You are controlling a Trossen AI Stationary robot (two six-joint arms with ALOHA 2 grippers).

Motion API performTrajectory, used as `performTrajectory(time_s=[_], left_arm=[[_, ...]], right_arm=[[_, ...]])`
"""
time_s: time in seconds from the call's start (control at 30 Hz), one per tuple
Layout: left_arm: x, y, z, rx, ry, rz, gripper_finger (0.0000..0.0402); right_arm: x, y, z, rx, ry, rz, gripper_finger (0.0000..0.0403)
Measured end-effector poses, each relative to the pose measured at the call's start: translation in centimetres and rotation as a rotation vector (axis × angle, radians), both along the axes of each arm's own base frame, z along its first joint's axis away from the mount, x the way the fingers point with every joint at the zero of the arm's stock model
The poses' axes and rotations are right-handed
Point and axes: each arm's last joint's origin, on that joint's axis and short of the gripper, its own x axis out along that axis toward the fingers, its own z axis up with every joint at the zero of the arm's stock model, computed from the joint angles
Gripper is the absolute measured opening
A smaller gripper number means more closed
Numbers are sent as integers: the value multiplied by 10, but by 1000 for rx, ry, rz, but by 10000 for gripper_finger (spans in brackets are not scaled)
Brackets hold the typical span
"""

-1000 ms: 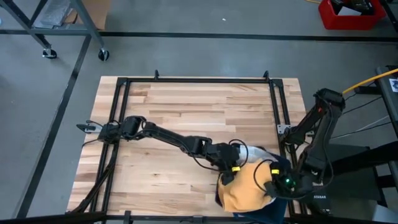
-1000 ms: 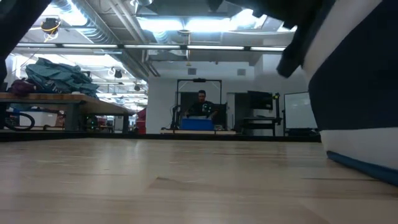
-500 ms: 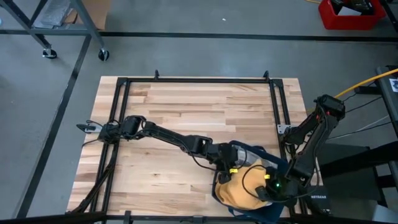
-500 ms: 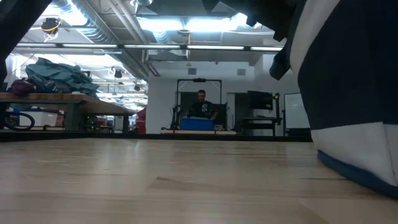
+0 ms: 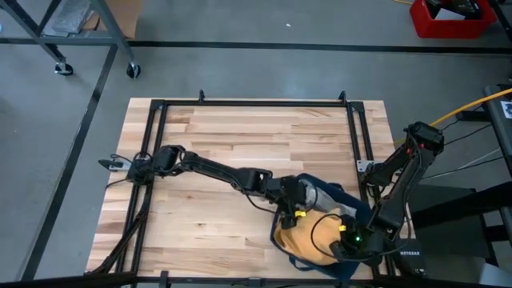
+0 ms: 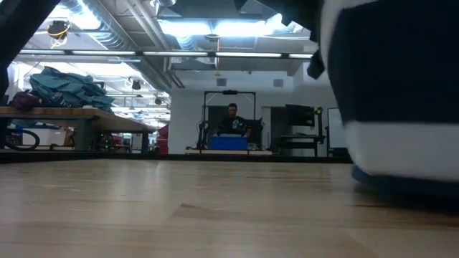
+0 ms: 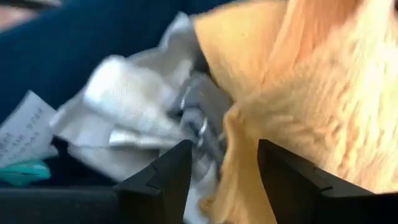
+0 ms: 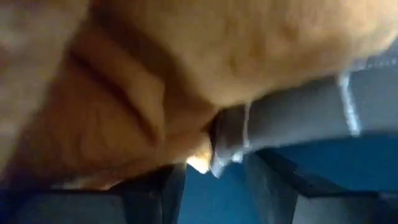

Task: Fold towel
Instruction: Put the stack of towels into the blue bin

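Note:
The towel [image 5: 308, 236], yellow with navy and white parts, lies bunched on the table near its front right corner. In the low view it fills the right side [image 6: 401, 93], its white band low over the wood. My left gripper [image 5: 298, 206] reaches in from the left to the towel's far left part, and its fingers stand open [image 7: 224, 180] around a yellow fold. My right gripper [image 5: 346, 242] points steeply down at the towel's right side, open [image 8: 214, 180], with a yellow and white corner between its fingers. My left gripper has a yellow fold of the towel [image 7: 239, 143] standing in the gap between its open fingers; whether a finger touches it I cannot tell. My right gripper has the towel's corner [image 8: 214, 152] just ahead of its open fingers; whether they touch it I cannot tell.
A black frame rail [image 5: 356, 144] runs along the table's right side beside the right arm. Bare wood [image 5: 240, 136] spreads across the far and left parts of the table. A person [image 6: 232, 118] sits far off in the room behind.
My right gripper has gone down and a little toward the table's near edge. The towel has sunk and bunched up: less yellow shows from above, and in the low view its white band now sits level and slightly higher, with its edge shifted left.

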Motion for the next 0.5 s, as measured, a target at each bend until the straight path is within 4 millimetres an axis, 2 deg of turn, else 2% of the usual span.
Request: performTrajectory(time_s=[0.17,0.37,0.5], left_arm=[[0,14,8,44,-20,40,168],[0,23,6,57,5,67,155],[-4,27,0,75,90,75,147]], right_arm=[[-1,-2,0,-23,-1,26,161],[-8,-12,2,-62,76,-11,161],[-11,-22,8,-105,47,-62,161]])
